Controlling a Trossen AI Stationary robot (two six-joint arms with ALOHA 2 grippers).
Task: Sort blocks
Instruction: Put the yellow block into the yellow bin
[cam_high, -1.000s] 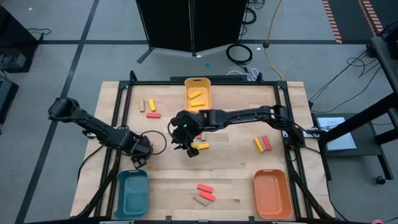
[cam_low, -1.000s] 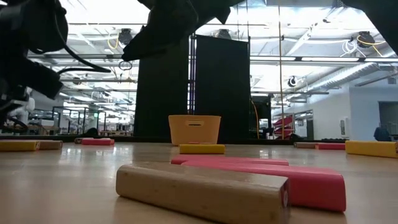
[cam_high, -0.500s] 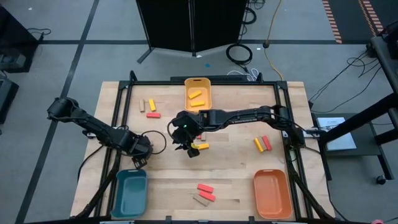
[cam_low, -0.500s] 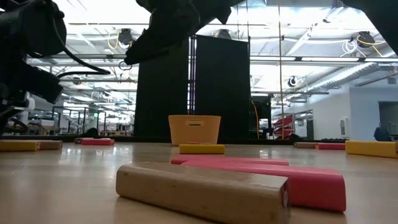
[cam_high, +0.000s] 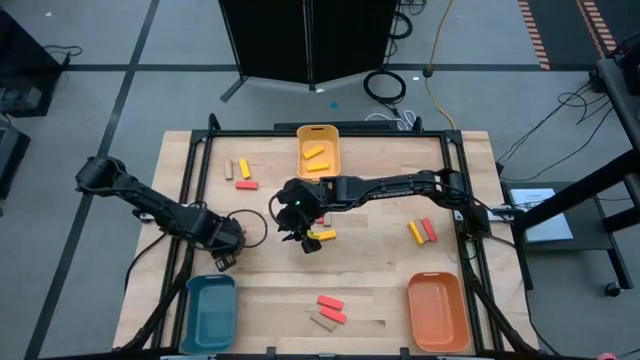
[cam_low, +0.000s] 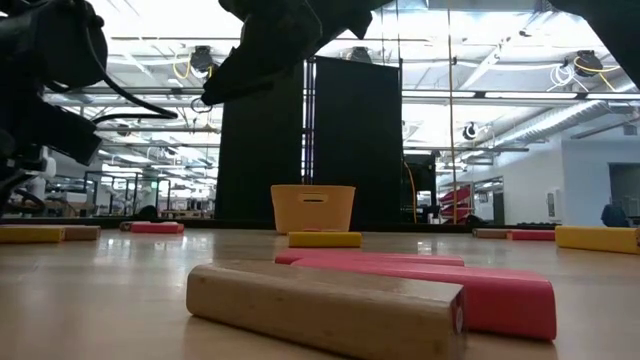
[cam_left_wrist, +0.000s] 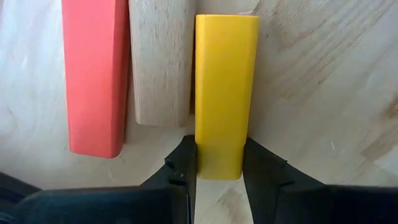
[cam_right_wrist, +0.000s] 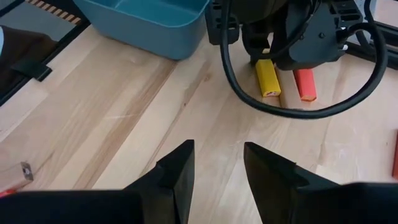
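Here, left gripper (cam_left_wrist: 219, 163) clenched on yellow block (cam_left_wrist: 222, 93); tan block (cam_left_wrist: 160, 62) touching alongside, red block (cam_left_wrist: 94, 74) beyond it, teal tray (cam_right_wrist: 149, 23) near. Right gripper (cam_right_wrist: 216, 163) released, mid-table.

From above, the left gripper (cam_high: 225, 258) hangs low over the bench (cam_high: 380, 290), with the teal tray (cam_high: 209, 312) just past its fingers. The right gripper (cam_high: 305, 243) sits mid-bench, a yellow block (cam_high: 324, 236) lying below its fingers. The yellow tray (cam_high: 319, 150) behind it holds two yellow blocks. The orange tray (cam_high: 437, 312) lies well apart, red blocks (cam_high: 330, 305) between the two near trays.
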